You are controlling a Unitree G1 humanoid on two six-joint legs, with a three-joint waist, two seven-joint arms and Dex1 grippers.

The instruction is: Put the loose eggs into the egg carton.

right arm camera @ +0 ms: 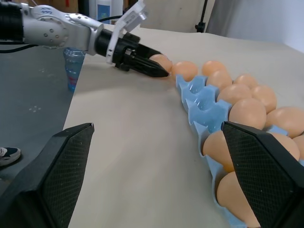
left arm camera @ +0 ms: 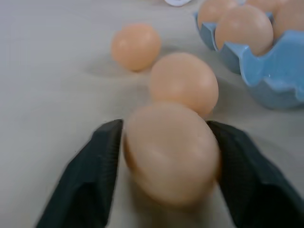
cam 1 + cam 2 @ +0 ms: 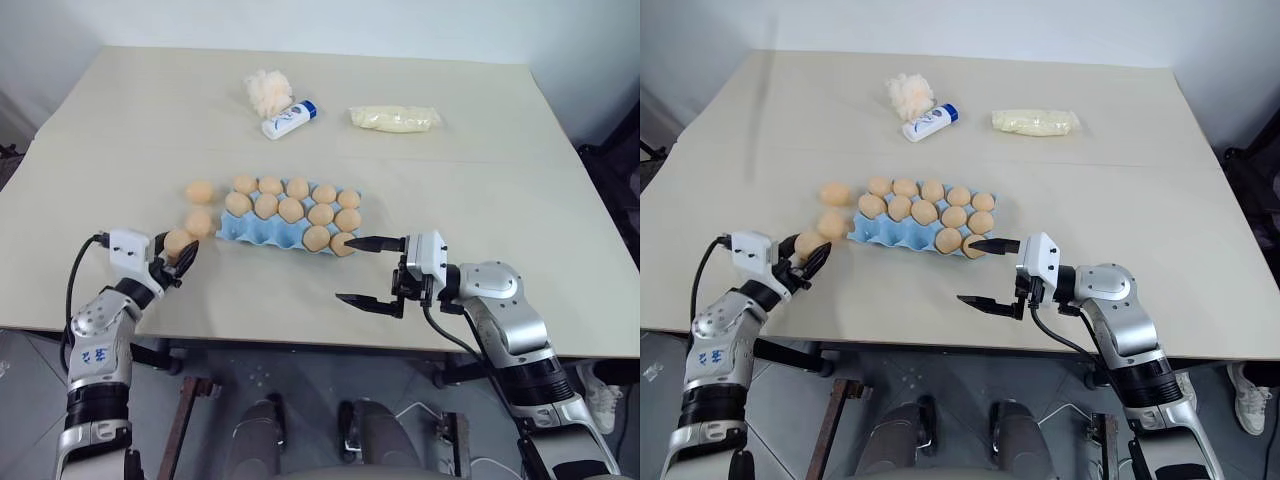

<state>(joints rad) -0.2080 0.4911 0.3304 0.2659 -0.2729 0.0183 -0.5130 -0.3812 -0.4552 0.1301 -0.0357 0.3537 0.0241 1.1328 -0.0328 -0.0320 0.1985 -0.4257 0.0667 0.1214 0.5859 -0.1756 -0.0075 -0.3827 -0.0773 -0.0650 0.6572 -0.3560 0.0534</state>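
Observation:
Three loose eggs lie left of the light blue egg carton. My left gripper is closing on the nearest egg, its black fingers on both sides while it rests on the table. A second egg touches it from behind, and a third lies farther back. Several eggs fill the carton's back and right cups; its front left cups are empty. My right gripper stands open and level at the carton's near right corner, pointing left, with nothing in it.
At the back of the table sit a fluffy cream puff, a white and blue tube and a pale yellow bag. The table's front edge runs just below both grippers.

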